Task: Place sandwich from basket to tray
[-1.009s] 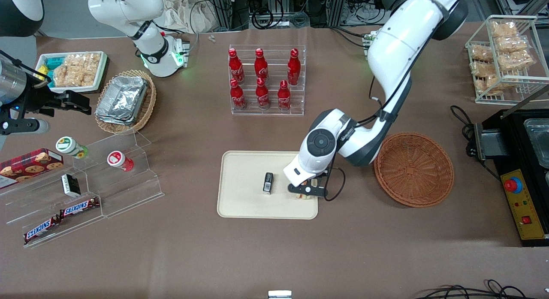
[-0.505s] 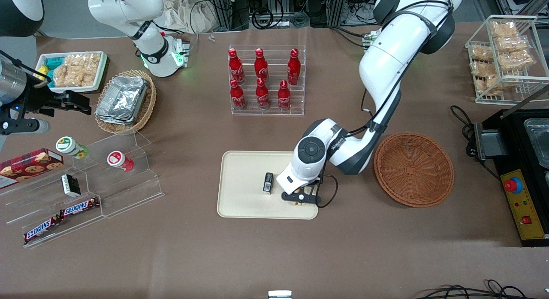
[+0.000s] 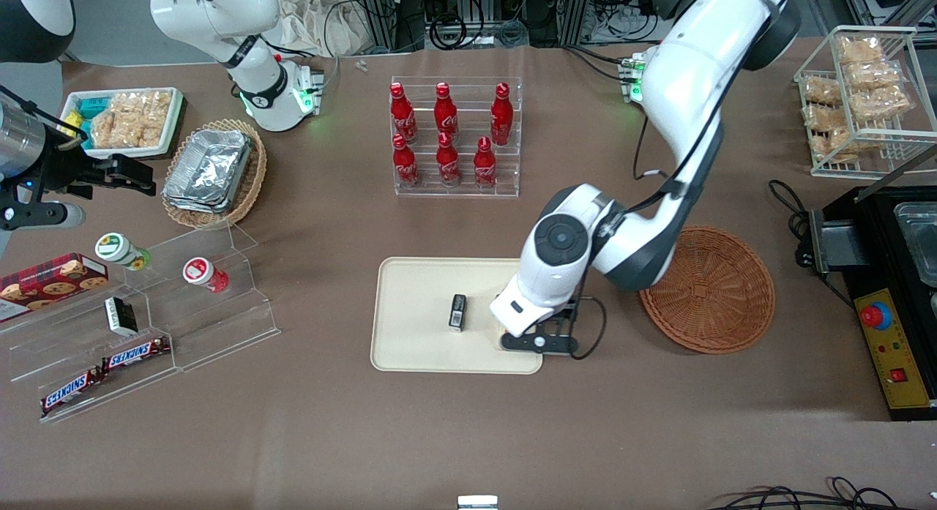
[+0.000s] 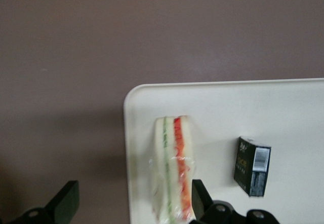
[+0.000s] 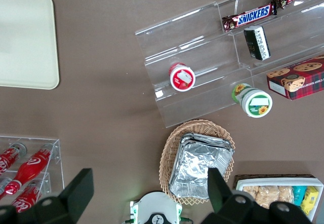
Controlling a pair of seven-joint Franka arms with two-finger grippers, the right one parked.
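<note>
The sandwich (image 4: 174,168), a plastic-wrapped wedge with green and red filling, lies on the cream tray (image 4: 228,112) close to one rounded corner. My left gripper (image 4: 132,202) is open and straddles it. One finger sits right beside the red-filling side; the other is well clear, over the bare table. In the front view the gripper (image 3: 538,342) hangs over the tray's (image 3: 417,312) corner nearest the basket, and the sandwich is hidden under it. The reddish-brown basket (image 3: 706,290) stands beside the tray, with nothing in it.
A small dark box (image 3: 457,311) stands on the tray beside the sandwich and also shows in the left wrist view (image 4: 252,165). A rack of red bottles (image 3: 454,137) stands farther from the camera. A black machine (image 3: 889,305) sits at the table's right edge.
The gripper moved nearer the front camera over the tray, then shifted a little toward the basket. The piece of sandwich seen under it earlier is now hidden in the front view.
</note>
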